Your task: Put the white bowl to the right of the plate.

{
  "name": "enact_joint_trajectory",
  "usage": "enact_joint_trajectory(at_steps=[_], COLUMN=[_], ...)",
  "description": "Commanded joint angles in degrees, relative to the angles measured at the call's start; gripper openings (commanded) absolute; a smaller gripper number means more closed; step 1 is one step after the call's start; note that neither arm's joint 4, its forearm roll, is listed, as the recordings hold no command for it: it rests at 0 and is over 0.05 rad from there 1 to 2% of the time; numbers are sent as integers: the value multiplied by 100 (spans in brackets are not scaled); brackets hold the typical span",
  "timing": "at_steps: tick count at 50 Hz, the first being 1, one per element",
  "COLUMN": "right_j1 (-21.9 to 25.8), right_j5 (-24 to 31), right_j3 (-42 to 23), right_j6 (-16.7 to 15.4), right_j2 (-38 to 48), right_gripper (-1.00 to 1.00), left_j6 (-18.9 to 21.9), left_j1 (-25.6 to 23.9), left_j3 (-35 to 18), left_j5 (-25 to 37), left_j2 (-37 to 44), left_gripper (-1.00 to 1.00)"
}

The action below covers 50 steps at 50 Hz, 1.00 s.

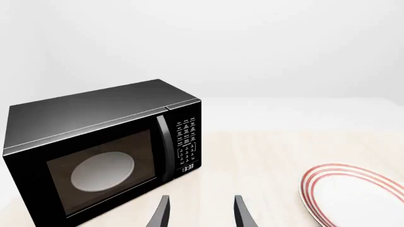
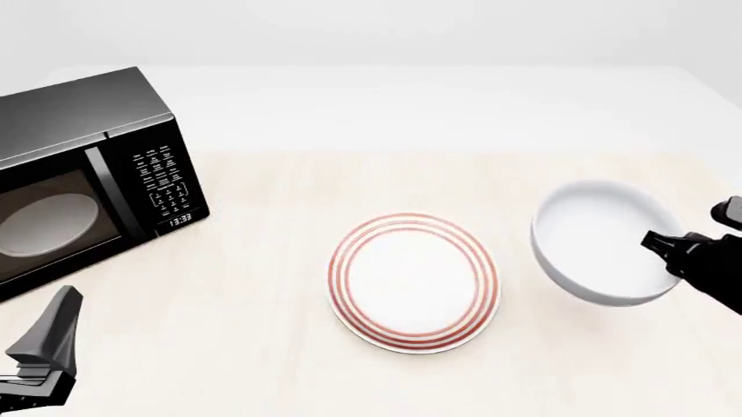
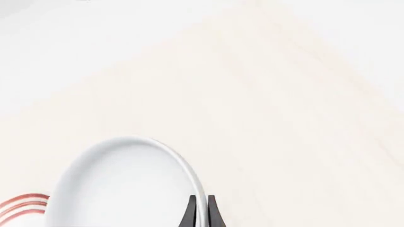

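The white bowl (image 2: 603, 239) is to the right of the red-ringed plate (image 2: 414, 282), tilted, with its near-right rim pinched in my right gripper (image 2: 663, 248). In the right wrist view the gripper (image 3: 201, 208) is shut on the bowl's rim (image 3: 126, 184), one finger inside and one outside; the plate's red rings (image 3: 22, 205) show beside the bowl. Whether the bowl touches the table I cannot tell. My left gripper (image 2: 47, 347) is open and empty at the near left; its fingertips (image 1: 162, 210) stand apart in the left wrist view, with the plate (image 1: 353, 196) off to one side.
A black microwave (image 2: 82, 174) with a pale oval disc behind its door stands at the far left; it also shows in the left wrist view (image 1: 104, 151). The pale wooden tabletop (image 2: 267, 226) runs back to a white wall.
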Motion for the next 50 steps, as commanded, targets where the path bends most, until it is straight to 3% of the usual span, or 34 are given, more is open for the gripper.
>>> enact_joint_trajectory(at_steps=[1,35,50], right_j1=[-359,-610,-563], right_j5=[-329,-1339,-1404], right_j3=[214,390,426], right_j6=[71,154,154], right_j2=[185,1419,1445], right_gripper=[-100,-100,-100], left_j6=[0,0,0], left_j1=[0,0,0], left_j3=[0,0,0], left_j5=[0,0,0], left_j2=[0,0,0], left_gripper=[100,100,100])
